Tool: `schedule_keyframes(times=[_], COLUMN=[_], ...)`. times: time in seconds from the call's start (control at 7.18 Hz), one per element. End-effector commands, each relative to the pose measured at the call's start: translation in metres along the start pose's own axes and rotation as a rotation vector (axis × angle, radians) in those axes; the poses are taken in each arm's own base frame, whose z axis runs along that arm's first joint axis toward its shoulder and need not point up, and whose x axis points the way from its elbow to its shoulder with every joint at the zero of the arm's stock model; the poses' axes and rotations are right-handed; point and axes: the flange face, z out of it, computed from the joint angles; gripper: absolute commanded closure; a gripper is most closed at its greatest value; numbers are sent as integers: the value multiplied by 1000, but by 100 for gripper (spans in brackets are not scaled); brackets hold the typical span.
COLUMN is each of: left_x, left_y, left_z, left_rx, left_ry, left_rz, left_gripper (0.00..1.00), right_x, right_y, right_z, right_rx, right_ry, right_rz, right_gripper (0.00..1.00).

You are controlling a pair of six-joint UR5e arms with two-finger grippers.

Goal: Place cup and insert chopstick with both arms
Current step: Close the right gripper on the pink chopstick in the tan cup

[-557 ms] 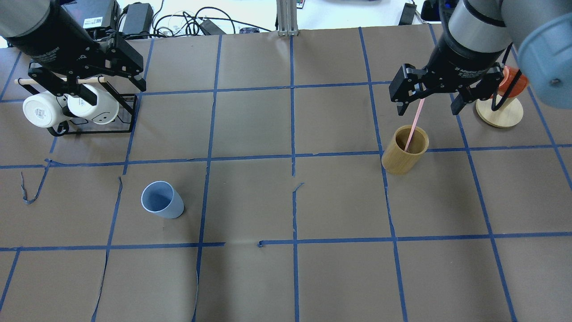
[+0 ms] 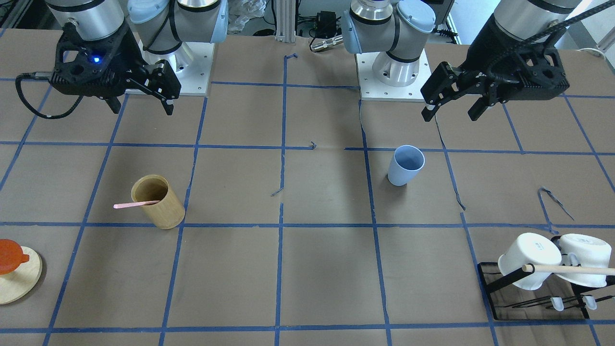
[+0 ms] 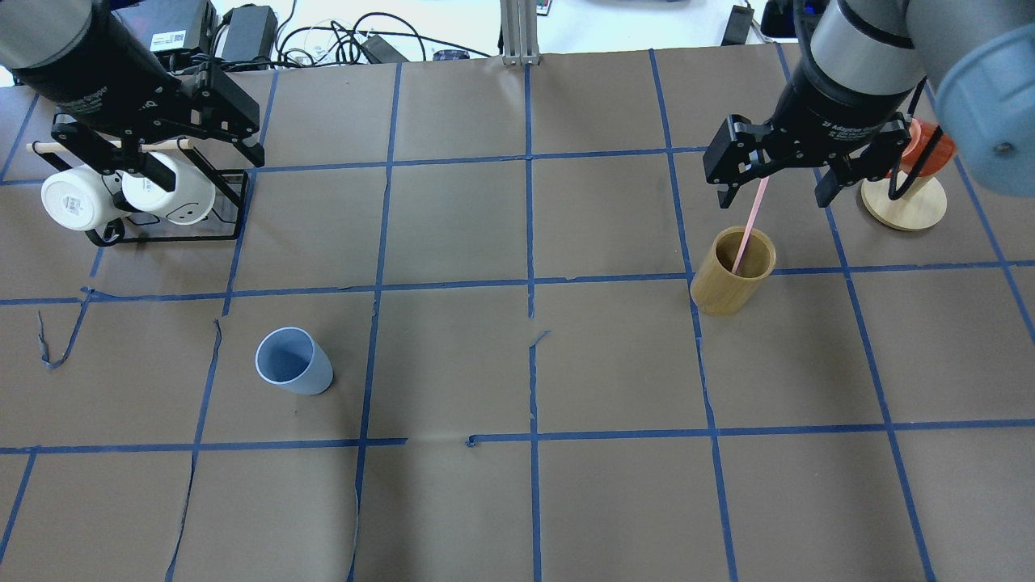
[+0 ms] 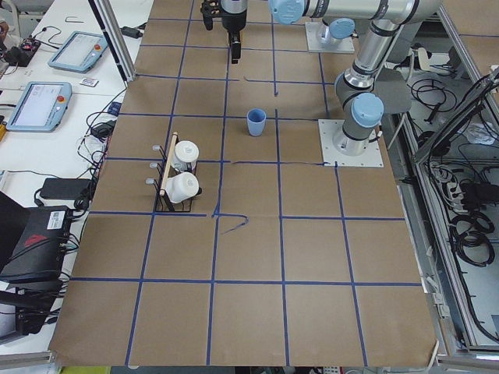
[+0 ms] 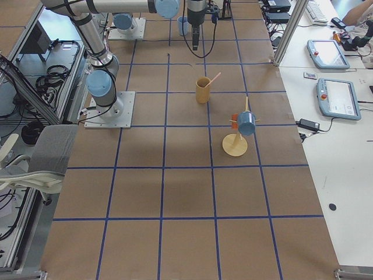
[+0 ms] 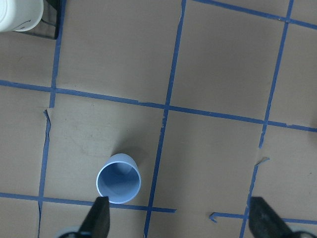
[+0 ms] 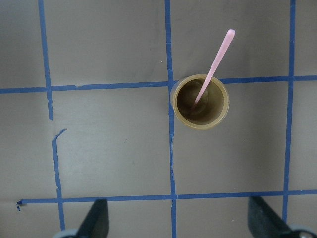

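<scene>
Leaning in the bamboo holder, the chopstick is presented graspable; left gripper and right gripper are spread, empty

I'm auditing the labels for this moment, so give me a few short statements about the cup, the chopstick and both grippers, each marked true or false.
1. The small light blue plastic cup stands upright on the table with nothing inside it. True.
2. The thin pale pink chopstick is in the blue cup. False: it leans in the tan bamboo cylinder, its upper end sticking out over the rim.
3. The left gripper is shut on the cup. False: its fingers are spread and it hangs above the table, apart from the cup.
4. The right gripper is open and holds nothing. True.
</scene>
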Motion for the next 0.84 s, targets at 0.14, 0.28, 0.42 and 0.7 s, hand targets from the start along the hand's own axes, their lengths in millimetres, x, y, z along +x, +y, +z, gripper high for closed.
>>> schedule_keyframes(times=[0.14,0.28,0.42,0.7], left_x=[1,0,-1,-1], left_y=[-1,1,-1,-1], left_z=[1,-1,1,1], left_rx=[-2,2,-1,-1], left_ry=[1,1,1,-1], left_rz=[3,4,8,8], left_gripper=[0,0,0,0], right_x=[1,2,1,2], right_y=[-1,-1,-2,-6], right_z=[-1,-4,-6,-10], right_rx=[8,17,23,59], right_ry=[1,1,1,1], right_rz=[2,17,17,19], right_gripper=[0,0,0,0])
